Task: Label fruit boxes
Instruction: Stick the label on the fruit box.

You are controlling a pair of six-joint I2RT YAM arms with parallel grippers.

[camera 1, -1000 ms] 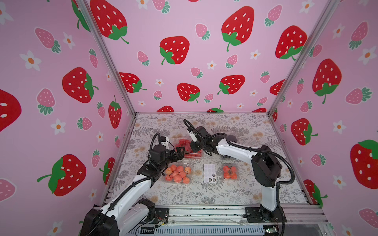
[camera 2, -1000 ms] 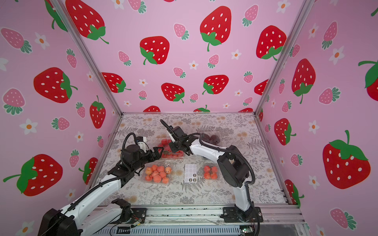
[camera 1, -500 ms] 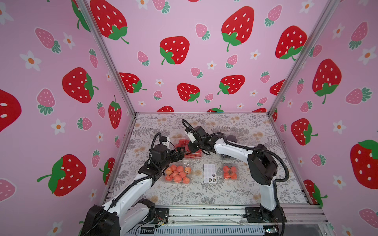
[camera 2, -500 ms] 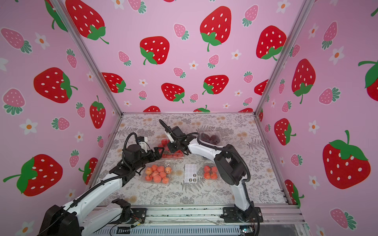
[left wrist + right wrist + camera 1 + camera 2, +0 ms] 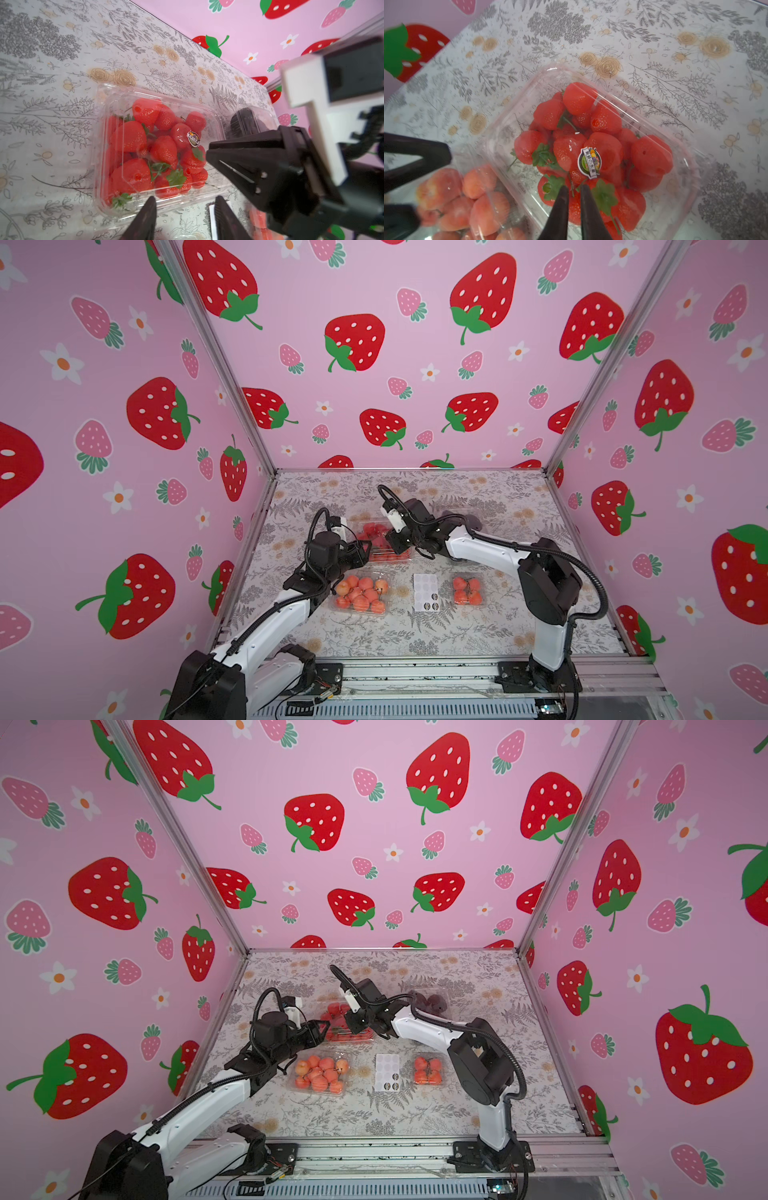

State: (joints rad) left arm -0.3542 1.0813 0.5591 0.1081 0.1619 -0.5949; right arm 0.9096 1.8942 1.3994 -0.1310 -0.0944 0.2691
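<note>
The strawberry box (image 5: pixel 374 531) sits about mid-desk (image 5: pixel 478 635), a little toward the left edge, and a round label (image 5: pixel 588 163) is stuck on its lid. The right arm (image 5: pixel 482 547) reaches in from the right-edge side. The right jaws, drawn nearly together and empty, point at that label from just short of it; whether their tips touch the lid I cannot tell. The left arm (image 5: pixel 274 618) brings the left jaws, partway apart and holding nothing, to the box's front rim, between it and the orange-pink fruit box (image 5: pixel 360 593). With this box labelled, I judge the next move is to fetch a fresh label, and that turns on the sticker sheet (image 5: pixel 426 592). It lies flat, toward the front edge from the right jaws, between the orange-pink fruit box and the small box (image 5: pixel 467 590). Its long axis runs front to back, with its printed labels at the front end. The right jaws look the nearer pair. The dark-fruit box (image 5: pixel 430 1000) sits behind the right arm, toward the back edge.
</note>
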